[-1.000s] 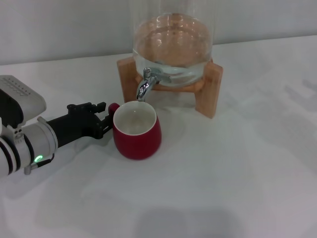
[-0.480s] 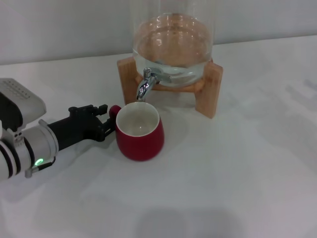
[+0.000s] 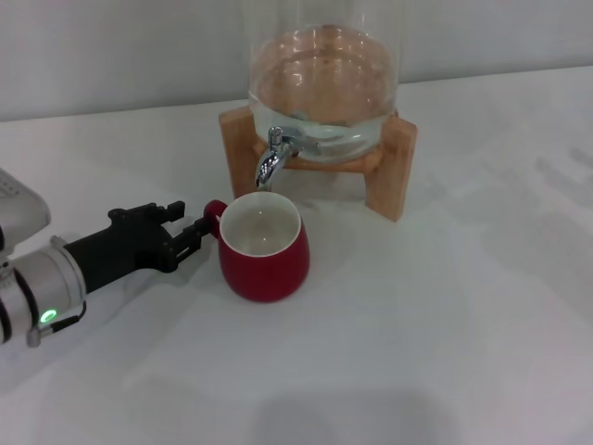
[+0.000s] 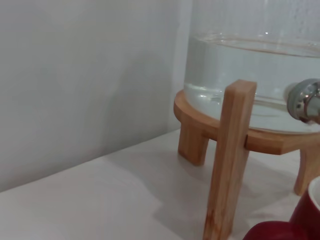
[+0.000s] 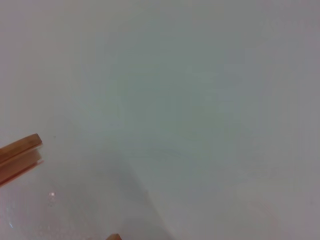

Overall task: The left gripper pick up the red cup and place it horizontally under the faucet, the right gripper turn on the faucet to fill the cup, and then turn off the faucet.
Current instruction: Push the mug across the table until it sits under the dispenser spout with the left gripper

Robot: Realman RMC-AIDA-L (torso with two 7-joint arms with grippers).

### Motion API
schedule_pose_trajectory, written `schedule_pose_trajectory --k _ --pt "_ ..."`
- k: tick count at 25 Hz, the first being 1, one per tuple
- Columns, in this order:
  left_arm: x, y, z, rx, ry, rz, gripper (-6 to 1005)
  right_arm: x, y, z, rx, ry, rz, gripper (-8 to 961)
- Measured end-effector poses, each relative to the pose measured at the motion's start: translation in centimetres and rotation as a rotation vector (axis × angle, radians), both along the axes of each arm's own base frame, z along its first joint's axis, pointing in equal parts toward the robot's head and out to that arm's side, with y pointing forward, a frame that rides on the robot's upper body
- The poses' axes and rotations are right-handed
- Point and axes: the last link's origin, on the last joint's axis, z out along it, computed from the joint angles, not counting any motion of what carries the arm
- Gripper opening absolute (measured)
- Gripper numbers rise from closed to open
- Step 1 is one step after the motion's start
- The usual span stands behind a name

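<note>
Red cup (image 3: 264,248) upright on white table (image 3: 445,324), pale wall (image 3: 111,51) behind.

The head view looks down at the whole scene; both wrist views sit close, sharing the stand (image 3: 390,167) (image 4: 231,160) (image 5: 20,150).

You have a plain white table (image 3: 445,352) carrying everything here. Directly on it stands the wooden stand (image 3: 394,167), its legs planted toward the back of the surface, and that stand bears the glass dispenser (image 3: 324,83) with water inside. Just in front of the stand, the red cup (image 3: 264,246) sits upright on the table, its white inside facing up and its rim just below the spout of the faucet (image 3: 271,162). The cup's small handle points toward your robot's left side. Soft shadows fall around the cup and the stand
</note>
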Motion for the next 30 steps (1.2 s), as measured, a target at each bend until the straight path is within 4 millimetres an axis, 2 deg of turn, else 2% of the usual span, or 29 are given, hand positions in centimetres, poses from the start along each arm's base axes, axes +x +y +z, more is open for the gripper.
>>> schedule_pose_trajectory --k 10,16,20,25,30 --pt "-0.5 -0.8 1.2 0.006 -0.046 -0.018 503 0.1 -0.3 0.0 -0.003 0.002 -0.003 765" --pt "-1.3 -2.3 2.4 0.004 -0.101 -0.047 516 0.2 -0.4 -0.1 -0.005 0.005 -0.006 766" --pt "-2.3 -4.3 5.1 0.069 -0.215 -0.066 525 0.4 -0.8 -0.1 -0.008 0.008 -0.008 766" --pt "-4.1 -8.2 10.3 0.241 -0.385 -0.085 536 0.5 -1.0 0.1 -0.003 0.014 -0.006 766" --pt "-4.5 -10.7 13.1 0.306 -0.473 -0.118 548 0.0 -1.1 0.0 -0.013 0.015 0.023 766"
